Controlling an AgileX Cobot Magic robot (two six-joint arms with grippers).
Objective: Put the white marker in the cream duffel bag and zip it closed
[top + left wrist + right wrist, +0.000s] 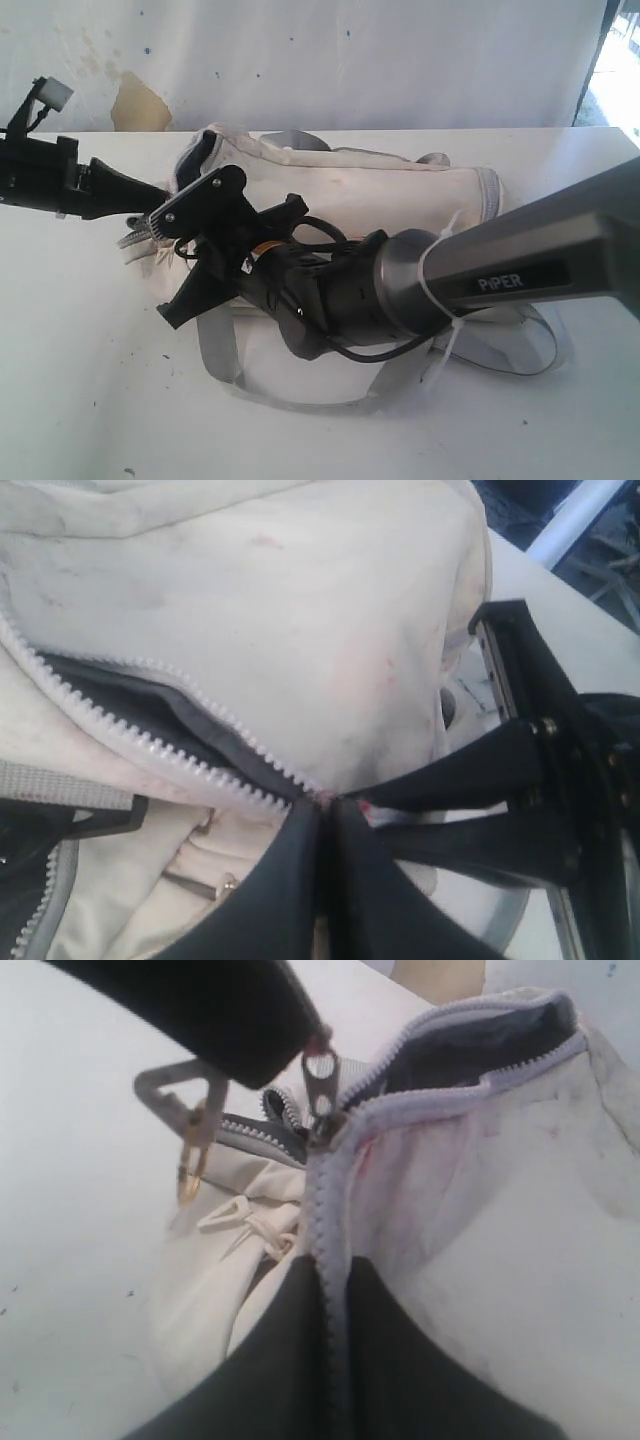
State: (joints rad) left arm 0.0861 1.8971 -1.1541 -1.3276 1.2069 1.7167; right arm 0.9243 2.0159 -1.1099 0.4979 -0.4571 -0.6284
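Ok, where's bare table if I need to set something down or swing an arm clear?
Bare table: front left, beside the straps of the bag; the near edge below those straps; back right, between bag and wall. Crowded: the bag's left end, where the left gripper holds the zipper pull and the right gripper pinches the bag.
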